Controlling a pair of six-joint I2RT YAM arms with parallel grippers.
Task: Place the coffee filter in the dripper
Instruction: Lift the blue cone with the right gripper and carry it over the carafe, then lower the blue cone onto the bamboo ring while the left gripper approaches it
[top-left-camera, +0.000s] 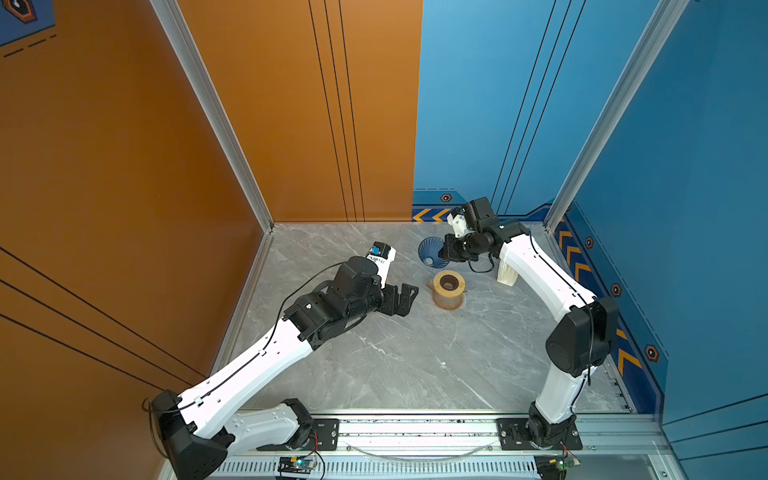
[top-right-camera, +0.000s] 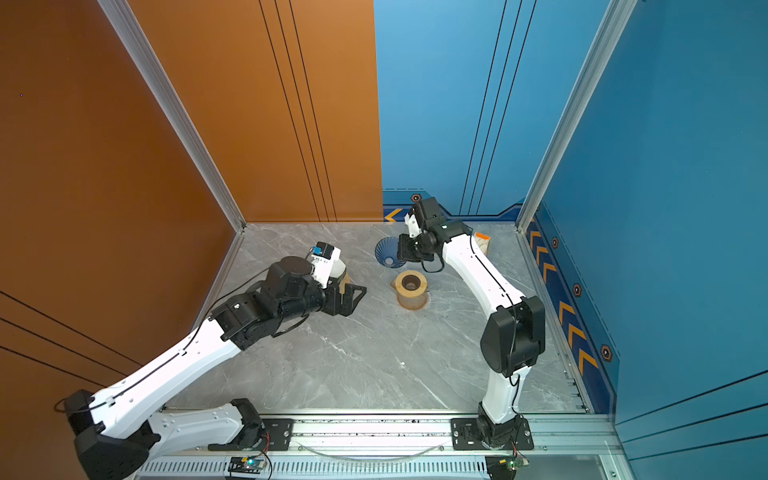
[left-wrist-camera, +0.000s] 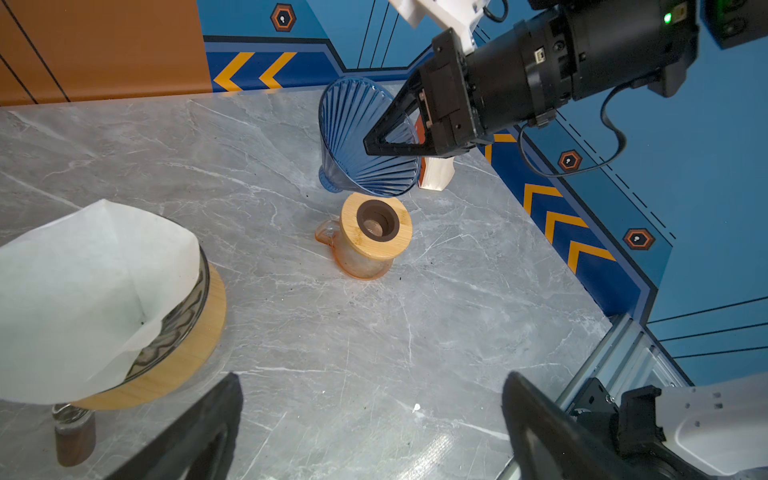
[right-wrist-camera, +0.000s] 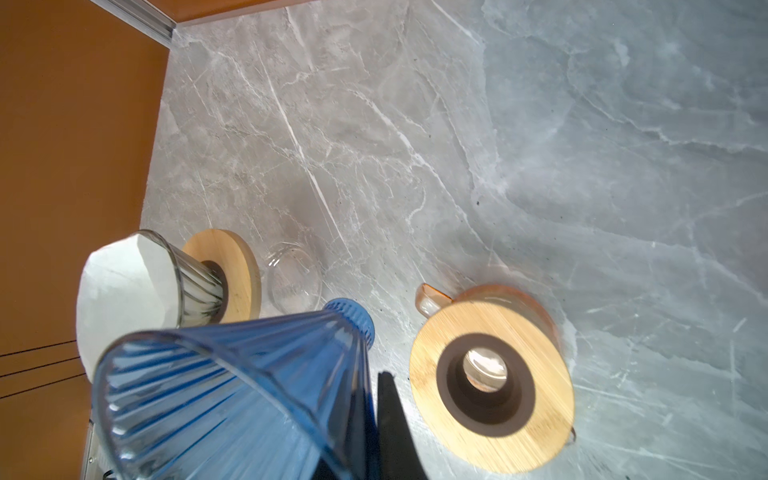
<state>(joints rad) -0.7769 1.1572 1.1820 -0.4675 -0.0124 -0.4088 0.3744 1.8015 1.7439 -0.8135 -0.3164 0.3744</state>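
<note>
Grey marbled surface (top-left-camera: 374, 365) lies between an orange wall (top-left-camera: 124, 166) and a blue wall (top-left-camera: 685, 166). Toward the back, the right hand (left-wrist-camera: 376, 145) is clenched on the rim of the blue dripper (left-wrist-camera: 353, 124), a ribbed glass cone. Its long axis slants. The wide mouth tips up toward the right hand, and the narrow foot points down and away from that hand. Whether the foot touches the surface I cannot tell.

Just in front of it stands an orange-tinted carafe (top-left-camera: 448, 299), upright, with a wooden lid (left-wrist-camera: 403, 226). A white paper stack (top-left-camera: 506, 274) stands beside the right arm (top-left-camera: 536, 266).

The left hand (top-left-camera: 409, 301) is released, its fingers spread wide and holding nothing, and it is turned toward the carafe. Close by that hand, the coffee filter (left-wrist-camera: 91, 291) sits inside a clear dripper (left-wrist-camera: 178, 328) with a wooden collar (left-wrist-camera: 191, 353). The filter's open end faces up, and its paper edge stands above the glass rim.
</note>
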